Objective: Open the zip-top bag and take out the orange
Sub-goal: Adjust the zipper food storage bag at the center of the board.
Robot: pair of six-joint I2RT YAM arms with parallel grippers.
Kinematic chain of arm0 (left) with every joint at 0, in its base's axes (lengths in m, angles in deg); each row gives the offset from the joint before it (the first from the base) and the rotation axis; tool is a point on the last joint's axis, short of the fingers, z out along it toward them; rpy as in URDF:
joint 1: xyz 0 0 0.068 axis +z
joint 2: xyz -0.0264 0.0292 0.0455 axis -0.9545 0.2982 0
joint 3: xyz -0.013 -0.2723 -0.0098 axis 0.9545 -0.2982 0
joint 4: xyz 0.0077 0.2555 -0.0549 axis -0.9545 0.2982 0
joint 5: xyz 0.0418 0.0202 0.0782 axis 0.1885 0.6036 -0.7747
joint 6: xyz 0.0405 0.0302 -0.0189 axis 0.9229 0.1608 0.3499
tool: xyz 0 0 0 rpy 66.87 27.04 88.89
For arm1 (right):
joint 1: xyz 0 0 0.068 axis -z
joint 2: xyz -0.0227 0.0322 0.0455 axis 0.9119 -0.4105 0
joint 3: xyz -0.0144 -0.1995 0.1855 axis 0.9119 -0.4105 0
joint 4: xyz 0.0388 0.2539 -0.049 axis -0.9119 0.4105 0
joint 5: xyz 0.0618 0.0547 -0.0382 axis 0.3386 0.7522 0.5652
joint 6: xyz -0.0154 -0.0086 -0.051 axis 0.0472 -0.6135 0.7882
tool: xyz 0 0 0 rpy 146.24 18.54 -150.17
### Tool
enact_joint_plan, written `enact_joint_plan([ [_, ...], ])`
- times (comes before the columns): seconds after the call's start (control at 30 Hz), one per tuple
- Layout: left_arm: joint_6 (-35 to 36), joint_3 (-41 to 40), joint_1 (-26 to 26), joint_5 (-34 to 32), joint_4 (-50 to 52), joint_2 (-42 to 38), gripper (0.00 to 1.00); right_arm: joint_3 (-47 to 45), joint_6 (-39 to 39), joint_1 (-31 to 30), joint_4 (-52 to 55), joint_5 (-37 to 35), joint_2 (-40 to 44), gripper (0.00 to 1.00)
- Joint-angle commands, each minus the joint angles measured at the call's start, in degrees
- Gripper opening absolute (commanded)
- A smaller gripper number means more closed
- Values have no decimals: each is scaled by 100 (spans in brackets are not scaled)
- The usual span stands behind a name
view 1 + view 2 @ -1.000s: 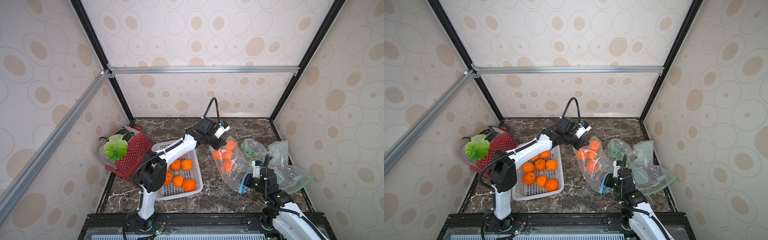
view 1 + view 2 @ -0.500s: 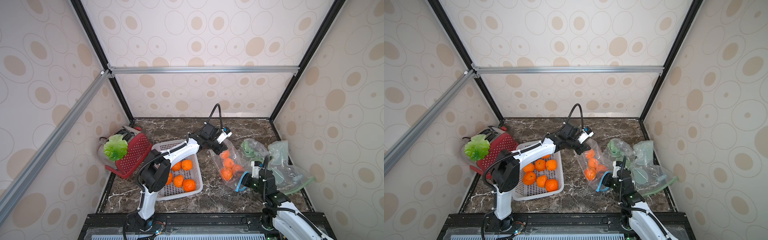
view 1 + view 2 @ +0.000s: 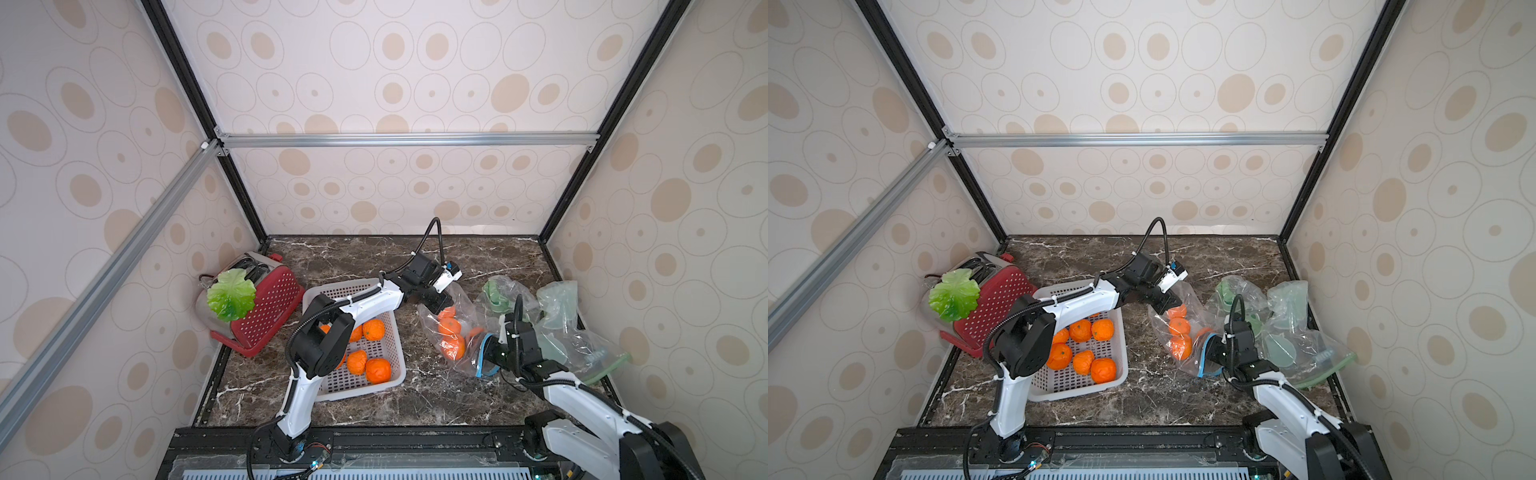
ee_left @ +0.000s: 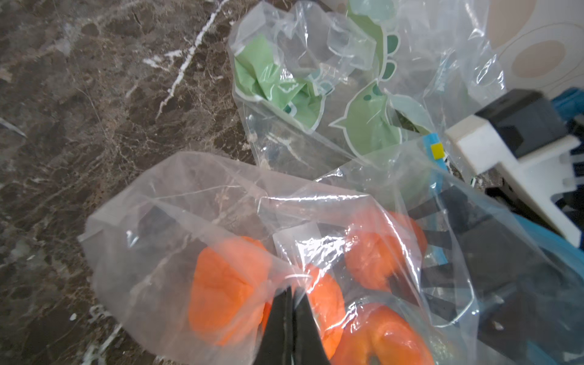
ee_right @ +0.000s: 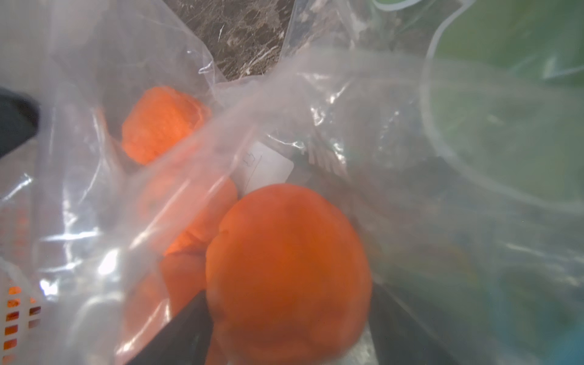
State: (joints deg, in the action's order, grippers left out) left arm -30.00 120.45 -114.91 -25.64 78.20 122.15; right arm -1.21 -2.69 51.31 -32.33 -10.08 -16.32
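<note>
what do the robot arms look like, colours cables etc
The left arm and right arm have white shells with black joints and black cables tied along them; a black cable arches over the left wrist. The left gripper has black tapered fingers.

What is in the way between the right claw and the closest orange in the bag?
Nothing visible. The right gripper sits in the open mouth of the zip-top bag, fingers apart on either side of the nearest orange, with no plastic across it. Film covers the oranges behind.

Red toaster [image 3: 270, 308] under lettuce leaf [image 3: 231, 294], beside white basket [image 3: 353, 384].
</note>
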Motion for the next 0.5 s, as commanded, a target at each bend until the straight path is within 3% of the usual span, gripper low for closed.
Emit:
enact_joint_plan([
  [0.0, -87, -101, 56, 114, -113, 107, 0, 342, 27, -11, -24, 151, -652, 73],
  [0.17, -234, -145, 157, -47, -169, 141, 0, 364, 26, -9, 152, 356, -737, 60],
  [0.47, -148, -37, 360, -713, -33, 144, 0, 1188, 891, -2, 2727, -97, 1270, 53],
])
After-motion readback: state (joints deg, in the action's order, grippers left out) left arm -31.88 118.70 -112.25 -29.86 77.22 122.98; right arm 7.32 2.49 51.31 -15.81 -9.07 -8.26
